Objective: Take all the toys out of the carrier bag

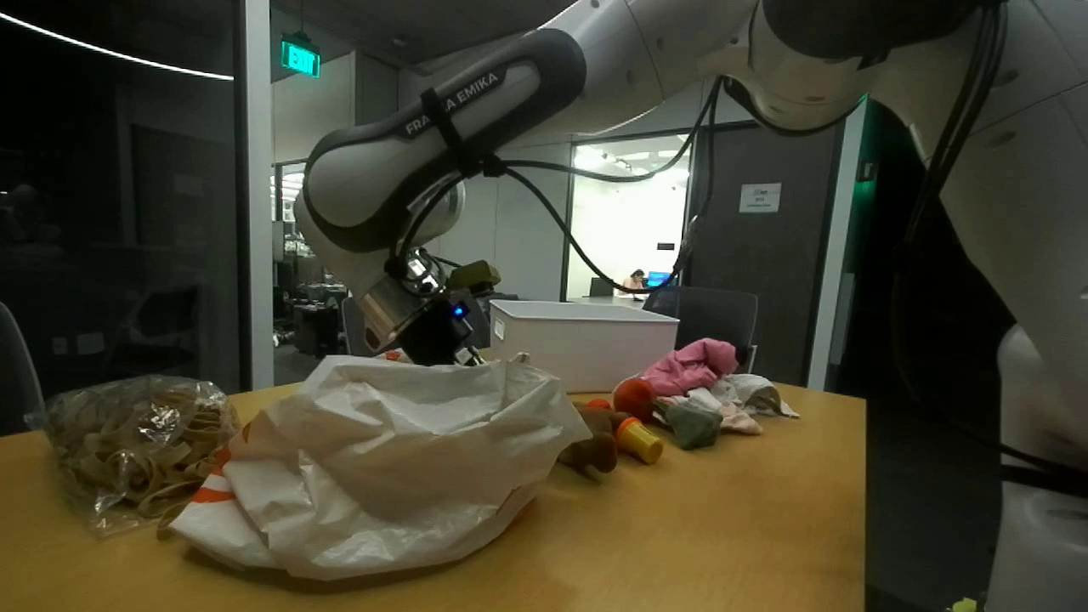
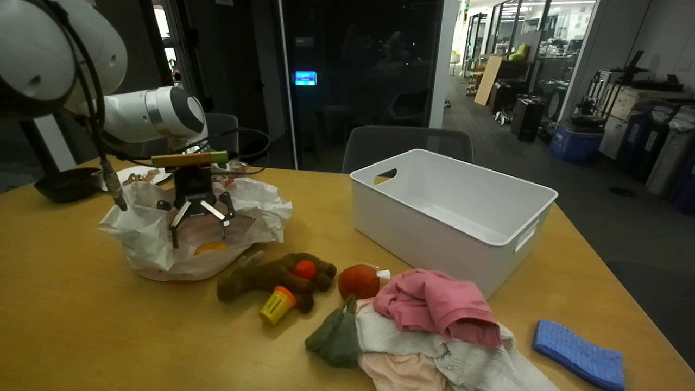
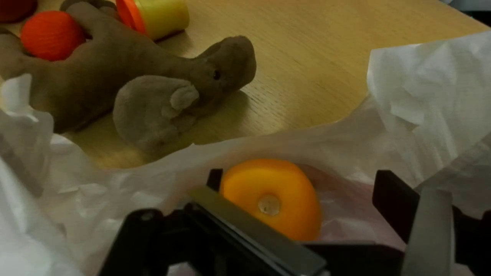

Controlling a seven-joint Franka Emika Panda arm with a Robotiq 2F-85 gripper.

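The white carrier bag (image 1: 399, 467) lies crumpled on the table, its mouth open in an exterior view (image 2: 263, 209). An orange-yellow round toy (image 3: 282, 191) lies inside it, partly hidden by a finger in the wrist view; its top also shows in an exterior view (image 2: 210, 248). My gripper (image 3: 303, 186) is open, pointing down into the bag mouth (image 2: 200, 238). The toy sits between the fingers, nearer the left one in the wrist view; I cannot tell if they touch. A brown plush (image 2: 260, 279), red ball (image 2: 305, 269) and yellow tub (image 2: 277, 308) lie outside, beside the bag.
A white bin (image 2: 418, 239) stands behind a red-orange round toy (image 2: 358, 281), a grey-green soft item (image 2: 334, 336) and pink cloth (image 2: 434, 304) on white cloth. A blue sponge (image 2: 578, 353) lies near the edge. A clear bag (image 1: 140, 450) and black pan (image 2: 70, 184) stand nearby.
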